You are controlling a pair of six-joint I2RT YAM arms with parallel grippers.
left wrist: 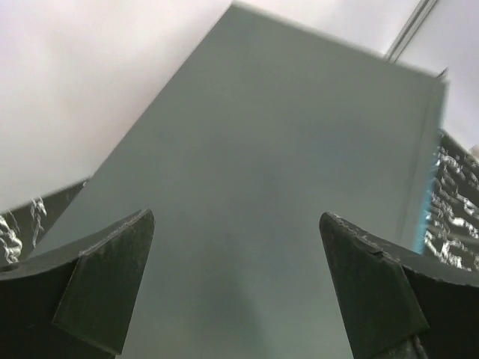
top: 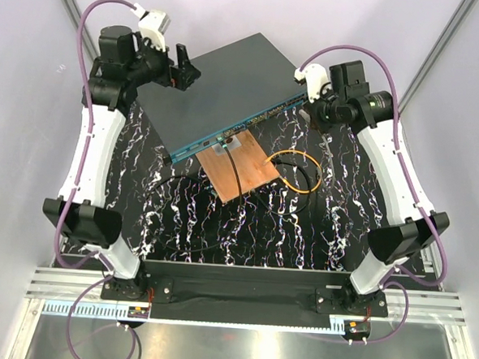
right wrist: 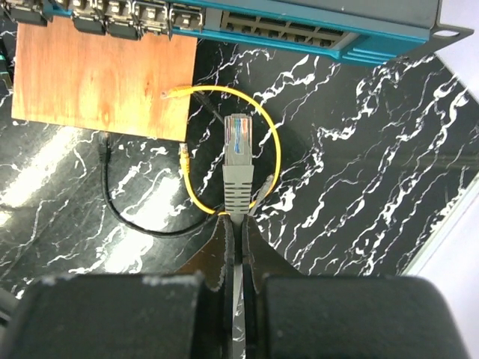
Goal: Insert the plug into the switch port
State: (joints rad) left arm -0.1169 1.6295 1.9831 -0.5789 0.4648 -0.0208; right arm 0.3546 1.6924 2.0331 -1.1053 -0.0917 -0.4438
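Observation:
The switch is a large flat dark blue-grey box lying at an angle at the back of the table. Its teal front face, with a row of sockets, faces the near right. My right gripper is shut on the cable just behind a grey plug. It holds the plug above the marble mat, pointing at the front face but short of it. In the top view this gripper is by the switch's right front corner. My left gripper is open and empty over the switch's top, near its left edge.
A brown wooden board lies against the switch's front, with several small connectors plugged above it. A yellow cable loop and a black cable lie on the black marble mat under the plug. White walls surround the table.

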